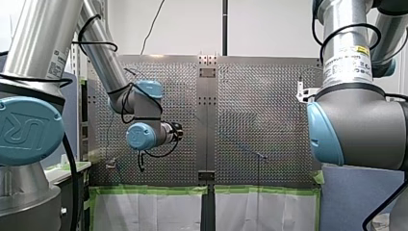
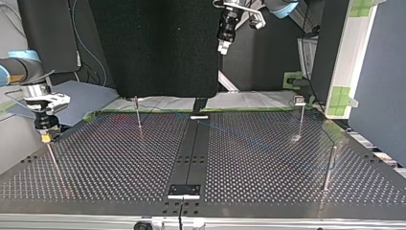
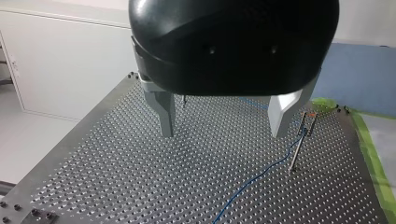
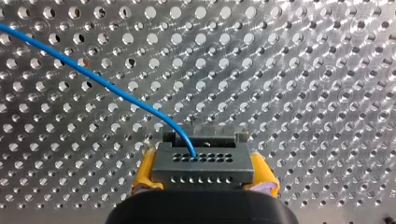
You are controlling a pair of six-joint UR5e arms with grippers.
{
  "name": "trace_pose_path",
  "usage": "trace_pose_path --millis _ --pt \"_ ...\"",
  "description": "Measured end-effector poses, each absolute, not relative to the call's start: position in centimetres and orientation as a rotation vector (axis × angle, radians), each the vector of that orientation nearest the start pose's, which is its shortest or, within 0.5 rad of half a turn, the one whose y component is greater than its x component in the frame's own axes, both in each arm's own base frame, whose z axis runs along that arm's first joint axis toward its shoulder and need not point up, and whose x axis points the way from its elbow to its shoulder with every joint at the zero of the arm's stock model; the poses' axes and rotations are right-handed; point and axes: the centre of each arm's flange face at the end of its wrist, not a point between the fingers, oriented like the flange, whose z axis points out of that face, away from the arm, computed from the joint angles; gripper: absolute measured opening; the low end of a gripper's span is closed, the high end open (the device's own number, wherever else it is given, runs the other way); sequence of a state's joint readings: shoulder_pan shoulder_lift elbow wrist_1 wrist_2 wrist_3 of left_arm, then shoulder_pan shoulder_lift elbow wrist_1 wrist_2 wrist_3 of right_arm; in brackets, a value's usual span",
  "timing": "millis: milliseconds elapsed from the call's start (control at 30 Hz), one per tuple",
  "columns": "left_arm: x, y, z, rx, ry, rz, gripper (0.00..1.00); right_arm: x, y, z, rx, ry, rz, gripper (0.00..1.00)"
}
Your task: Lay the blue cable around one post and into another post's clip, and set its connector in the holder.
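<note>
The perforated metal table [image 2: 119, 163] is filling the whole scene, with a black curtain [image 2: 163, 48] behind it and green tape [image 3: 371, 158] along its edge. On the right gripper [image 4: 203, 171] the jaws are clamping the dark connector [image 4: 201, 161] from both sides with the yellow pads [image 4: 145, 170]. The blue cable [image 4: 93, 77] is leaving the connector's back and bending away over the holes. In the top view this gripper is hanging low at the left edge of the frame, just above a thin post [image 2: 52, 160].

The left gripper [image 3: 224, 123] is hanging high, at the upper middle of the top view. Its metal fingers [image 3: 164, 114] are standing apart and holding nothing. Beside these fingers, down on the table, the cable is running up to a post with a clip [image 3: 299, 144]. Whether it is sitting fully in the clip I cannot tell. I am also not finding the holder with certainty.

To me the step in hand is bringing the connector to its holder. For doing it well, I think the right arm should be going down straight and slowly, keeping the connector level, so that it enters and does not wedge. The cable needs some slack, because a tight pull could be lifting it off the clip post. The jaws should be opening only when the connector is seated. The left gripper is better staying away from the cable.
</note>
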State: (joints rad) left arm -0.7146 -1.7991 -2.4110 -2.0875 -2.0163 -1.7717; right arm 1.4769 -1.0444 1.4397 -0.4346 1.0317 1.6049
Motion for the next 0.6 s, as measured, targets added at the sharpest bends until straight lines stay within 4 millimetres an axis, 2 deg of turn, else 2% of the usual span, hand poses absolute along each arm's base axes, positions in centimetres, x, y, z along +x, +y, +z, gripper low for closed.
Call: trace_pose_path --millis 600 --pt "22.28 -31.35 13.18 0.062 1.593 -0.366 1.00 12.63 -67.92 28.04 1.510 -0.936 1.580 0.01"
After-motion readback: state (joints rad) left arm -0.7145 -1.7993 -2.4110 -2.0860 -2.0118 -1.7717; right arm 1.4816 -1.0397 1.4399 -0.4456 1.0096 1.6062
